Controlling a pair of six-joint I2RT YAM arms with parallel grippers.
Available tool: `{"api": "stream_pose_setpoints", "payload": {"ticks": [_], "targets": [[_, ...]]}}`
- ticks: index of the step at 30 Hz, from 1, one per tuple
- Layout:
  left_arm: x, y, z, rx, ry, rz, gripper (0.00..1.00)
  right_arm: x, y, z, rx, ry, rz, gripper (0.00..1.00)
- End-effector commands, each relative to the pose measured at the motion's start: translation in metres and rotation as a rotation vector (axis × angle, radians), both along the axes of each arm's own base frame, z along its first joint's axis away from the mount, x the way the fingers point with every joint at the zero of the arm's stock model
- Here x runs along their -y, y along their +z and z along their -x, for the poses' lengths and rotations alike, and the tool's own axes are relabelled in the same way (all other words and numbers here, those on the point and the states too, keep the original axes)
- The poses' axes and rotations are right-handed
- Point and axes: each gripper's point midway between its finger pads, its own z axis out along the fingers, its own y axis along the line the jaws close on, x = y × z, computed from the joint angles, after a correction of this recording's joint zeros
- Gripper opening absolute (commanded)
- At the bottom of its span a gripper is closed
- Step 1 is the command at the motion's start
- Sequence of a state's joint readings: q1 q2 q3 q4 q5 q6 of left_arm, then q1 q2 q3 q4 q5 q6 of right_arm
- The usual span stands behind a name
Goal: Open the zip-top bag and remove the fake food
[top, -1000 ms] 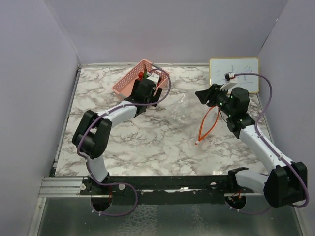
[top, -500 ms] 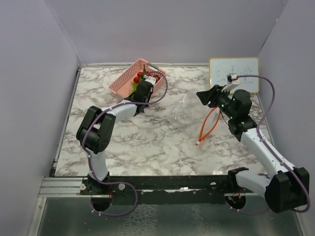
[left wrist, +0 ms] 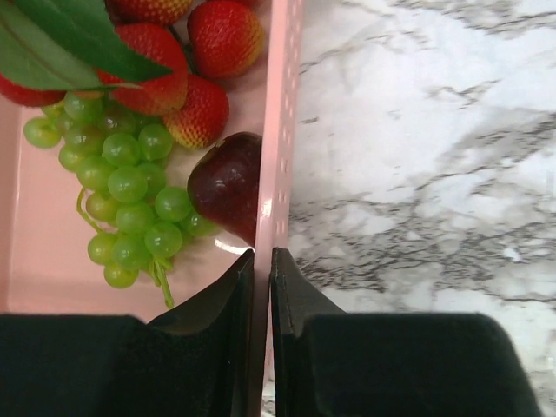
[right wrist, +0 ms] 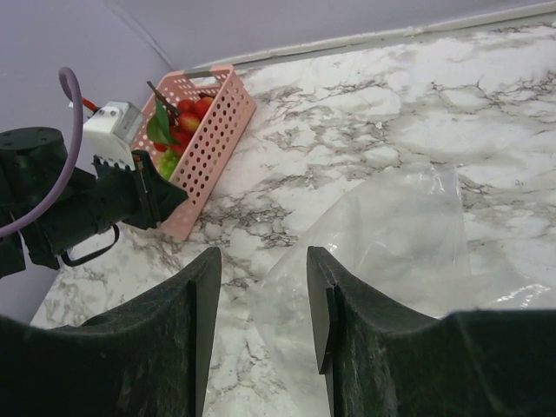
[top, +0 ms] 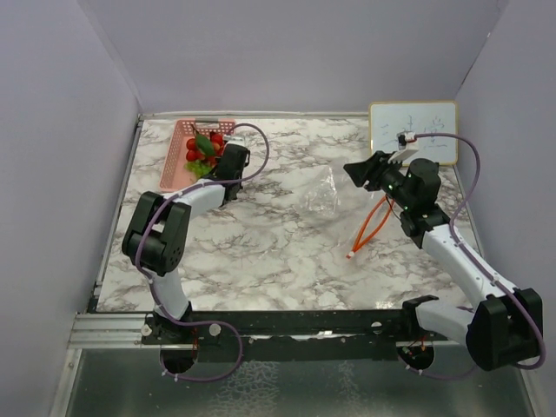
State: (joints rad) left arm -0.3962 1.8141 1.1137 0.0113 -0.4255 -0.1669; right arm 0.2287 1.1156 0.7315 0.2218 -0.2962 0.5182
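Observation:
The zip-top bag [top: 321, 195] lies flat, see-through and crumpled on the marble table; in the right wrist view the bag [right wrist: 408, 234] holds nothing I can make out. The fake food [top: 203, 149] sits in the pink basket [top: 178, 161] at the back left: strawberries [left wrist: 204, 104], green grapes [left wrist: 130, 187] and a dark red piece [left wrist: 228, 182]. My left gripper [left wrist: 261, 261] is shut on the basket's right wall [left wrist: 276, 130]. My right gripper [right wrist: 263, 261] hangs open above the bag's back right part, nothing between its fingers.
A small whiteboard [top: 413, 130] leans at the back right. An orange cord [top: 369, 221] lies on the table below the right gripper [top: 360, 171]. Purple walls close in the table on three sides.
The left gripper shut on the basket wall and swung the basket left toward the back-left corner, where it now lies flat. The right arm barely moved.

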Motion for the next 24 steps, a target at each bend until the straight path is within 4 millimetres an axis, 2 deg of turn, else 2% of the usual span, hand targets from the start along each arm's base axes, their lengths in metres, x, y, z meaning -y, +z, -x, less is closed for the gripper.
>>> {"api": "stream_pose_setpoints", "payload": {"ticks": [1,6,9,11,15,20,22,24], "targets": [[-0.030,0.005,0.007,0.005,0.082,0.014,0.16,-0.004,0.003,-0.001,0.027,0.026,-0.014,0.44],[-0.034,0.009,0.007,0.008,0.080,0.023,0.17,-0.003,0.003,-0.001,0.027,0.022,-0.009,0.44],[-0.031,0.013,0.006,0.019,0.072,0.041,0.22,-0.003,0.001,-0.002,0.023,0.021,-0.005,0.44],[-0.032,0.018,0.006,0.031,0.075,0.047,0.34,-0.003,0.000,-0.002,0.021,0.020,-0.002,0.44],[-0.033,0.027,0.006,0.052,0.089,0.053,0.62,0.000,-0.005,-0.004,0.017,0.003,0.018,0.44],[-0.030,0.066,0.009,0.131,0.086,0.103,0.92,0.018,-0.018,-0.012,0.010,-0.082,0.118,0.44],[-0.033,0.083,0.012,0.172,0.096,0.115,0.99,0.030,-0.022,-0.016,0.024,-0.134,0.185,0.46],[-0.037,0.098,0.018,0.212,0.108,0.122,0.99,0.047,-0.027,-0.021,0.046,-0.204,0.262,0.49]]}}
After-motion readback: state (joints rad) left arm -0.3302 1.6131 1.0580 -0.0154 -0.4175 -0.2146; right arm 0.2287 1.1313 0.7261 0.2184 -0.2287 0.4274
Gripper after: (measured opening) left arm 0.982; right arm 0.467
